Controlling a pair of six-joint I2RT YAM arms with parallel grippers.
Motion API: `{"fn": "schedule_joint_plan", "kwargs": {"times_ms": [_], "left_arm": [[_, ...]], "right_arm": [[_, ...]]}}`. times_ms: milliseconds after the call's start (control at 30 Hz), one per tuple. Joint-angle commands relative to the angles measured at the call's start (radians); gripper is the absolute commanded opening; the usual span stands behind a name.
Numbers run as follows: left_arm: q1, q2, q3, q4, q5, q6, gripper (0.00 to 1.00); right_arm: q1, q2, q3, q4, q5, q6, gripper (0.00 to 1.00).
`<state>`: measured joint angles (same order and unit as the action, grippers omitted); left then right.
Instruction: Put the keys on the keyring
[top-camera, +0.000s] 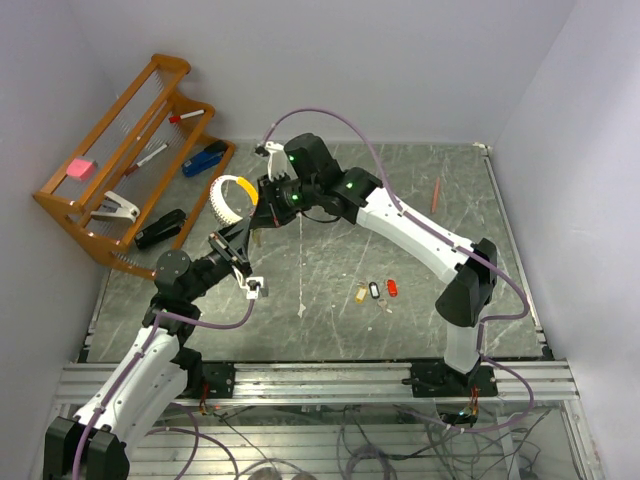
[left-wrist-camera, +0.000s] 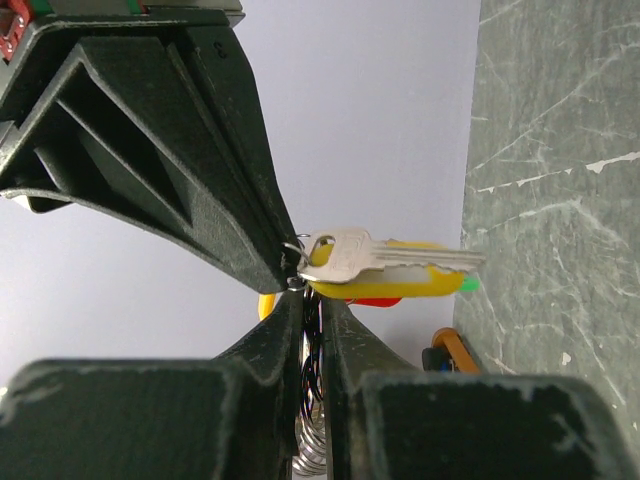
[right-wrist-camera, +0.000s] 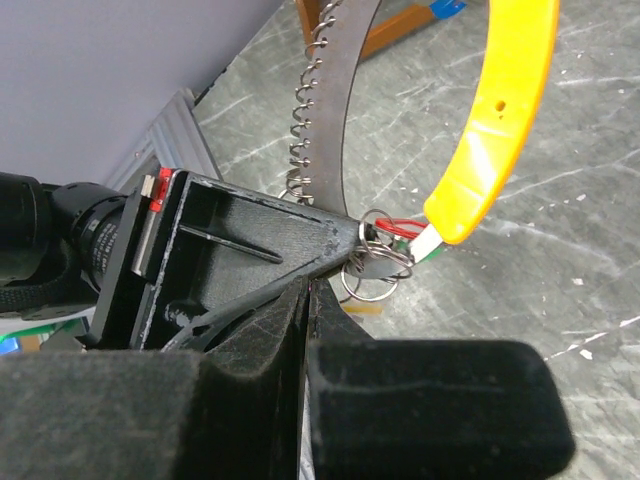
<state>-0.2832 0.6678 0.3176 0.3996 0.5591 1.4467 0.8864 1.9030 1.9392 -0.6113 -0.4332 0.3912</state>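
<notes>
Above the table (top-camera: 480, 260), left gripper (left-wrist-camera: 310, 305) clamps the keyring (right-wrist-camera: 497, 130), several tagged keys (left-wrist-camera: 345, 255) hanging at it. Its partner, right gripper (right-wrist-camera: 308, 292), is clenched tight against the ring. More keys (top-camera: 375, 290) lie loose on the table.

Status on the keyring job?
Left tool shut on keyring, right tool shut beside it. Several keys at the tips. Three tagged keys loose on table. Nothing blocking them.

keyring (right-wrist-camera: 497, 120) is up in the air, a curved orange-yellow band with small silvery split rings (right-wrist-camera: 375, 268) bunched at its lower end. several keys with yellow, red and green tags hang there, sticking out sideways. three more keys lie loose in a short row on the table (top-camera: 430, 325): yellow tag (top-camera: 360, 293), black-and-white (top-camera: 375, 290), red (top-camera: 392, 288).
</notes>
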Motion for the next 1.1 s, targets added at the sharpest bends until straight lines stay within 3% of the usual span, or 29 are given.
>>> {"fn": "schedule_joint_plan", "kwargs": {"times_ms": [0,700,1067], "left_arm": [[-0.008,-0.004,0.033,0.096,-0.006,-0.002,0.07],[-0.008,0.021,0.034,0.15,-0.054,-0.037,0.07],[-0.008,0.016,0.015,0.218,-0.07,-0.1,0.07]], "right_arm": [[0.02,0.013,-0.016,0.023,-0.028,0.026,0.0],[0.023,0.025,0.008,0.001,-0.02,0.058,0.0],[0.023,0.006,-0.006,0.021,-0.019,0.106,0.16]]}}
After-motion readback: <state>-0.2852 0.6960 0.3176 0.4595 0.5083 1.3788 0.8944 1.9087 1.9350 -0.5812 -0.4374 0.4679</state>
